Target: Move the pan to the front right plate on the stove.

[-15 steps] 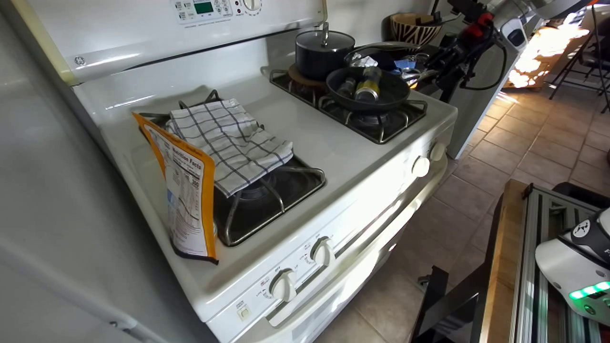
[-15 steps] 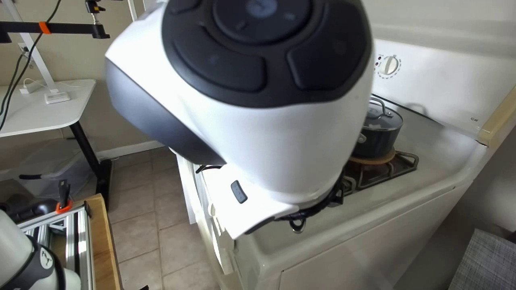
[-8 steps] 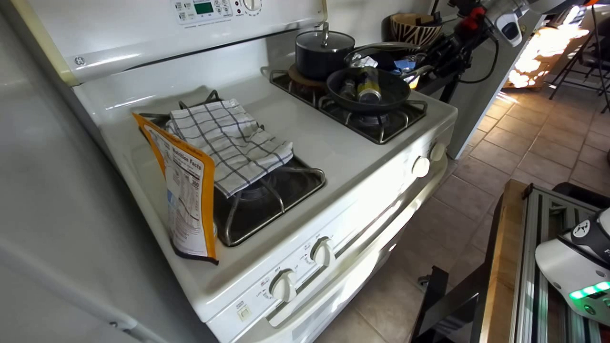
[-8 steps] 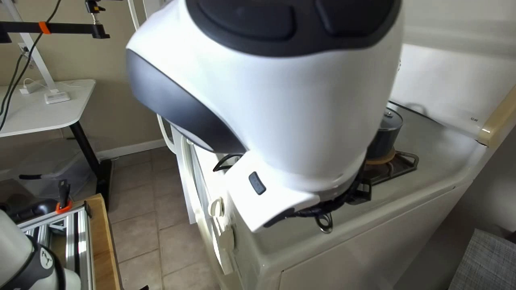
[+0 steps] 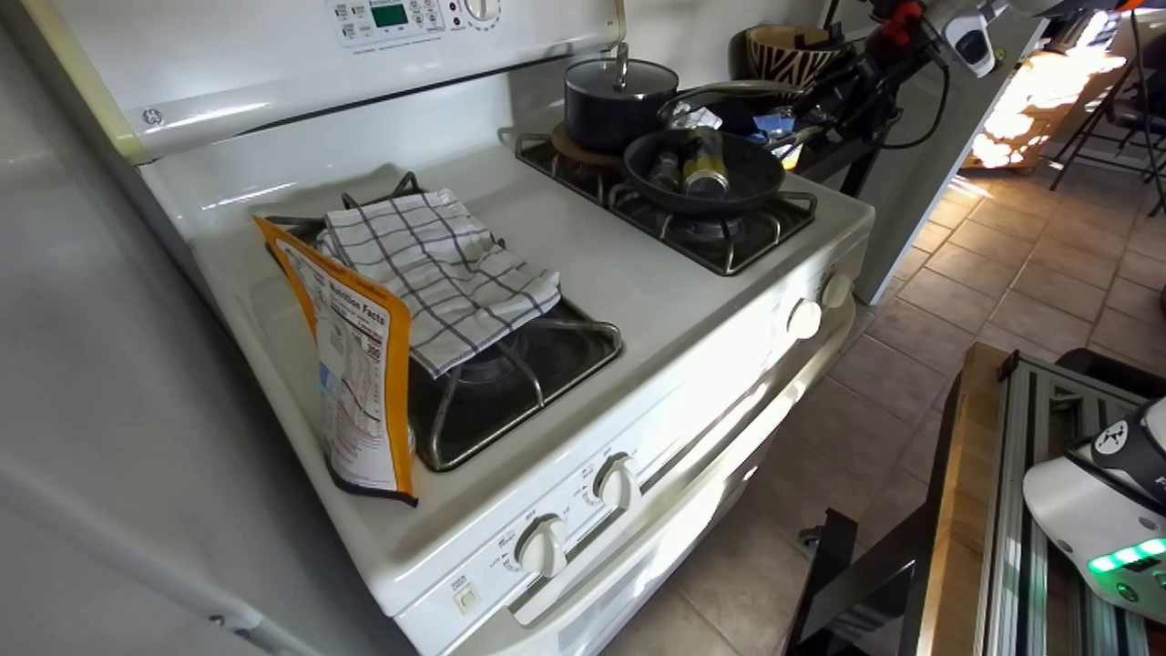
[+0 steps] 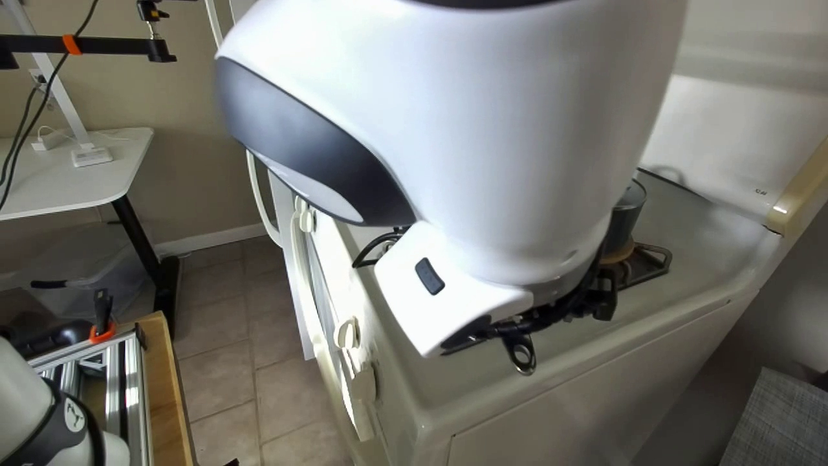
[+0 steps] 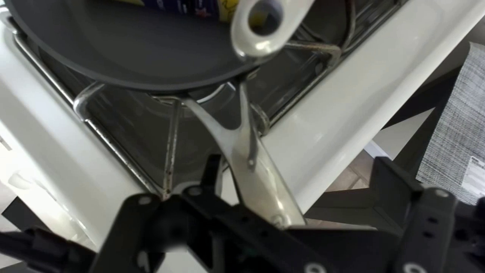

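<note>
Pan (image 5: 749, 164) sits on the front right plate (image 5: 729, 270), a black grate on the white stove (image 5: 592, 273), just where it stood a second ago. Looking along from the left in an exterior view, I see an orange-edged packet (image 5: 360, 401) standing at a tilt on the stove, and just beside it a checked towel (image 5: 446, 273) draped over the left-hand grates (image 5: 539, 404); neither has stirred. Farther right, toward the back, the lidded pot (image 5: 619, 107) keeps its place on a round brown mat (image 5: 572, 146). In front of that comes the pan, holding a small dark jar (image 5: 663, 171) and a yellow-labelled container (image 5: 706, 173), which looks to lie at a slightly different slant than before. At the stove's right side, the robot's arm (image 6: 453, 142) is what has moved. In an exterior view its red piece (image 5: 900, 20) sits a touch higher and farther left than a second ago; in an exterior view the arm looms larger and farther right, covering more of the pot, and the dark button pad (image 6: 485, 2) on top has nearly slid out of sight. Down in the wrist view the jaws stand well apart, one to each side of the pan's silver handle (image 7: 261, 178), which runs between them; its far end is hidden behind their black hardware.
</note>
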`<state>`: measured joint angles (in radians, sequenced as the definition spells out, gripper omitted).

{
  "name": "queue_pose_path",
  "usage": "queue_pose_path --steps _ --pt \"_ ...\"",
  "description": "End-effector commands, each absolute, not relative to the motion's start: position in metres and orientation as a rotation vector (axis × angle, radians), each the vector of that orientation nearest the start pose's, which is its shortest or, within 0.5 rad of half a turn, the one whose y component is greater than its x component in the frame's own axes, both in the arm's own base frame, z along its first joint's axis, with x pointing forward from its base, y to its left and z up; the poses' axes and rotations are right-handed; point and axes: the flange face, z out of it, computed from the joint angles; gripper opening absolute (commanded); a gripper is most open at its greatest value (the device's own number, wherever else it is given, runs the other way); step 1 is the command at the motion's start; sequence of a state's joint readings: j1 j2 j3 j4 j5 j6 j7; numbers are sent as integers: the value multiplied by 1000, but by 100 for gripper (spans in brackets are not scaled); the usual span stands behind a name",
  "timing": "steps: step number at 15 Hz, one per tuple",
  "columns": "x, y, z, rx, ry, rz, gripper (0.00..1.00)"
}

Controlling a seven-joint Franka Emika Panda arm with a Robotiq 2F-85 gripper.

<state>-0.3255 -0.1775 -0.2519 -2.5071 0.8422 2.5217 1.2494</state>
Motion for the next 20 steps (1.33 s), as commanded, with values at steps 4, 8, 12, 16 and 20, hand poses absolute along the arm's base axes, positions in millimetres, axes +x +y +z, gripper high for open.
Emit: queue_pose_path --steps 4,8,12,16,20 --pt "386 -250 385 -936 2430 133 100" --pt "377 -241 412 -1021 2401 183 100" --pt "363 -227 446 -1049 2271 283 100" --pt "350 -212 479 -1048 2097 406 100" --pt "351 -209 489 -1007 2033 428 100"
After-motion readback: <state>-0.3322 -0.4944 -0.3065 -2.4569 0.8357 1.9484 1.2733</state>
